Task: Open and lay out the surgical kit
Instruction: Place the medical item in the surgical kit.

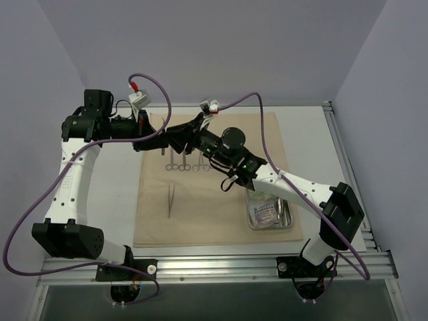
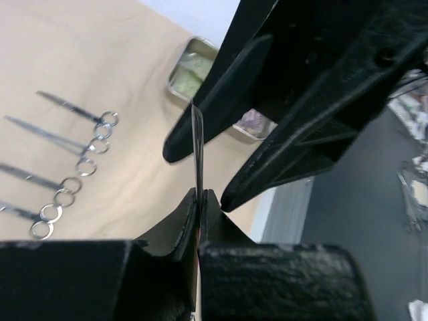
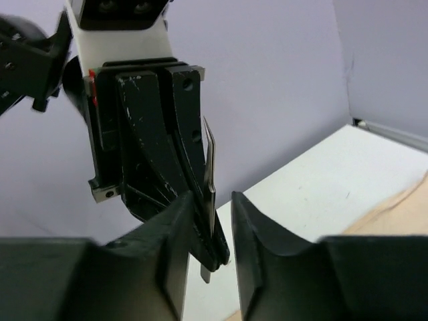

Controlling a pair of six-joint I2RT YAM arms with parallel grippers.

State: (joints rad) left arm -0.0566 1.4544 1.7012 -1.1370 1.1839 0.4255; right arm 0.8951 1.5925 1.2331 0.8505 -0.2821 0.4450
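The beige cloth wrap (image 1: 214, 221) lies spread flat on the table. Several ring-handled clamps (image 1: 182, 162) lie in a row on it, also in the left wrist view (image 2: 80, 144). One pair of tweezers (image 1: 170, 200) lies below them. The steel tray (image 1: 291, 219) holds pale packets (image 1: 264, 212) at the cloth's right. My left gripper (image 2: 200, 192) is shut on a thin steel tweezer-like tool (image 2: 197, 147), held above the cloth's far left. My right gripper (image 3: 212, 210) is open, and its fingers (image 3: 180, 227) straddle that tool (image 3: 210, 167) without closing on it.
The white table top (image 1: 114, 194) shows to the left of the cloth. An aluminium rail (image 1: 221, 267) runs along the near edge. Purple cables (image 1: 261, 127) loop over the arms. Grey walls close in the back and both sides.
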